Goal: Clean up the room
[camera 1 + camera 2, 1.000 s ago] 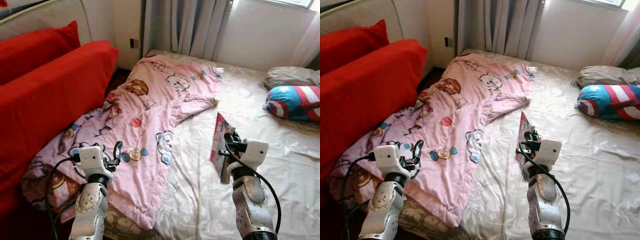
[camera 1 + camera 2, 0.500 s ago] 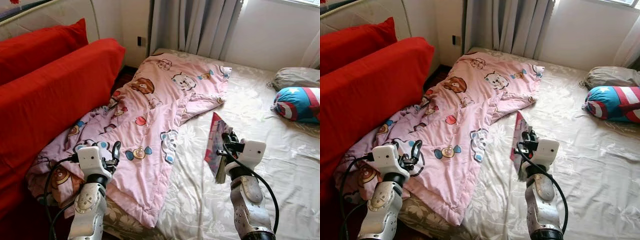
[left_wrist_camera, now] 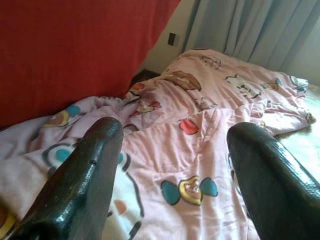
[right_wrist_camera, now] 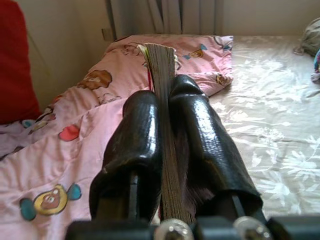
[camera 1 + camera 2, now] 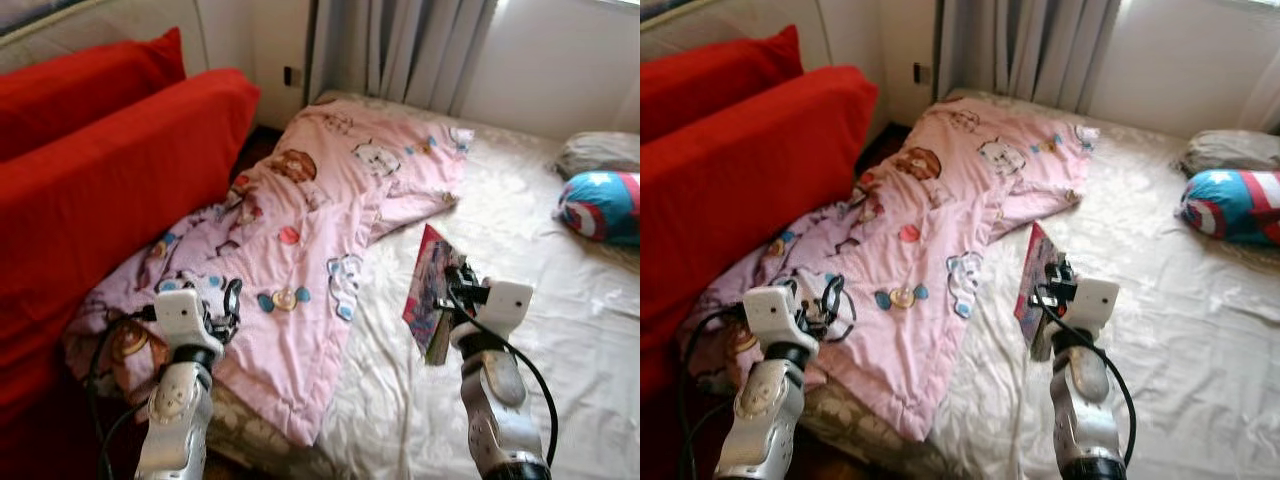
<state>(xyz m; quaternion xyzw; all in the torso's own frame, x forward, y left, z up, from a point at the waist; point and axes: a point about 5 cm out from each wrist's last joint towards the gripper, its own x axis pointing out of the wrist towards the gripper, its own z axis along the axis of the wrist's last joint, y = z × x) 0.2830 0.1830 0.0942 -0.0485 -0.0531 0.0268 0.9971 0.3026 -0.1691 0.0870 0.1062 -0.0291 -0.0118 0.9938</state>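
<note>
Right tool [image 5: 452, 287] clamped on book [image 5: 427, 290], cover lettering unreadable.

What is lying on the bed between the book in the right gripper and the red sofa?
The pink cartoon blanket covers that stretch, from the book held by the right gripper to the red sofa, as the left eye view shows.

Bare sheet [image 5: 520, 230] right of rumpled pink quilt [image 5: 310, 240]
</note>
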